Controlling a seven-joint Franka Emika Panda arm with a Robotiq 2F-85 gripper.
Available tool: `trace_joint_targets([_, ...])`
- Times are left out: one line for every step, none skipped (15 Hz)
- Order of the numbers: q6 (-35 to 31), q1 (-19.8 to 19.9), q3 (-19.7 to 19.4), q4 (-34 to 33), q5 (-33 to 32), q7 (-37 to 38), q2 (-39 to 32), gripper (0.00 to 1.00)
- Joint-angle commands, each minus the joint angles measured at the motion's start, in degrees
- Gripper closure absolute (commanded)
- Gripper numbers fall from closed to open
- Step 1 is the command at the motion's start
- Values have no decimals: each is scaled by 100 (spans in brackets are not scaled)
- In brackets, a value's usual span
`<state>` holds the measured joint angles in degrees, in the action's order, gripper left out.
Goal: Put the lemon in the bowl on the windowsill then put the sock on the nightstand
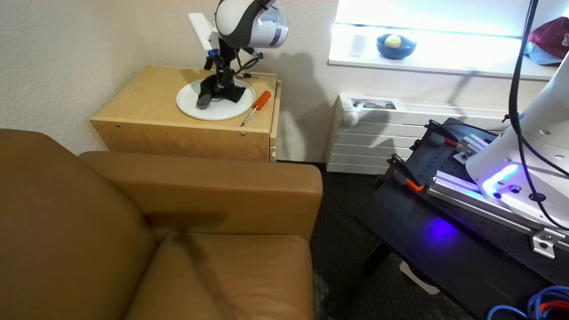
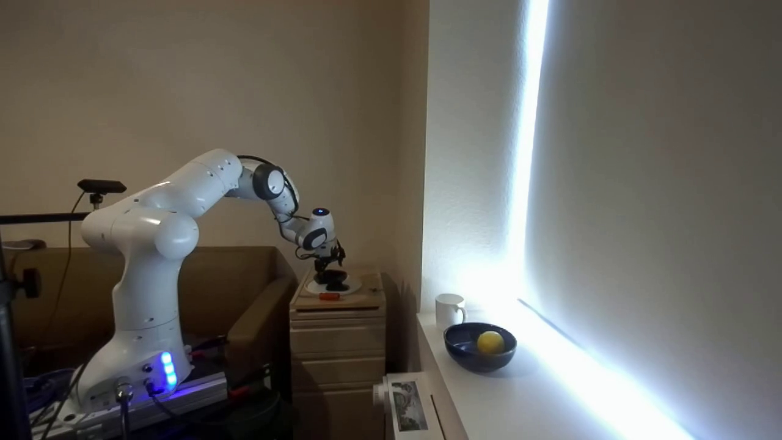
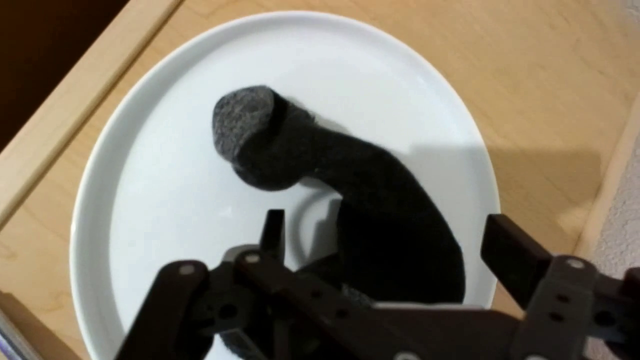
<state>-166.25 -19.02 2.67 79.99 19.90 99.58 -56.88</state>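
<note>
- Well over to the left in an exterior view, a brown sofa [image 1: 200,191] stands in front of the surface [image 1: 138,95].
- Next comes the surface itself, pale wood, with a white plate [image 1: 186,100] lying flat on it.
- On the plate is the sock [image 3: 380,182], black with a grey end, lying in a bend; in the wrist view the hand [image 3: 382,225] hides part of it.
- Above the plate, the hand points down, its fingers [image 3: 512,257] spread well apart, with some of the sock showing between them in the wrist view. Whether it touches the sock, I cannot tell.
- Just right of the plate, a screwdriver [image 1: 262,100] lies on the surface, orange handle, shaft slanting toward the front edge.
- Farther right, a white radiator [image 1: 369,149] below the sill [image 1: 444,58], with a picture [image 1: 373,104] flat on its top.
- On the sill, a white cup [image 2: 449,310], upright.
- Just beside the cup, a dark bowl [image 2: 479,365], also on the sill.
- The lemon [image 2: 490,343], yellow, sits inside the bowl in both exterior views.
- Along the sill, a maroon and pale blue cap [image 1: 550,38], partly cut off.
- Far right, the arm's white base [image 1: 506,155], glowing blue low down.
</note>
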Motion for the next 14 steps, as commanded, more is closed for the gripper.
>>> trace_joint_targets([523,-40,-127,-752,-27,417,-349,27])
trace_joint_targets([661,-16,-131,-833,-27,539,-385,34])
trace_joint_targets([768,20,-124,-914,-30,650,-421,42])
trace_joint_targets([885,40,-142,-970,-39,777,-450,48])
trace_joint_targets([987,73,-148,-993,-36,902,-455,56])
trace_joint_targets([1103,120,-112,-1036,-37,976,-466,62])
trace_joint_targets([1217,174,-78,-1047,-25,1056,-462,69])
trace_joint_targets([1322,201,-87,-1084,-37,1152,-483,76])
trace_joint_targets([1445,250,-55,-1076,-27,1223,-462,84])
trace_joint_targets([1539,276,-54,-1100,-39,1296,-463,92])
trace_joint_targets([1633,303,-42,-1086,-38,1369,-432,97])
trace_joint_targets([1727,312,-64,-1087,-53,1461,-405,100])
trace_joint_targets([1784,342,-43,-1047,-41,1513,-330,100])
trace_joint_targets([1824,384,-1,-1015,-23,1531,-251,100])
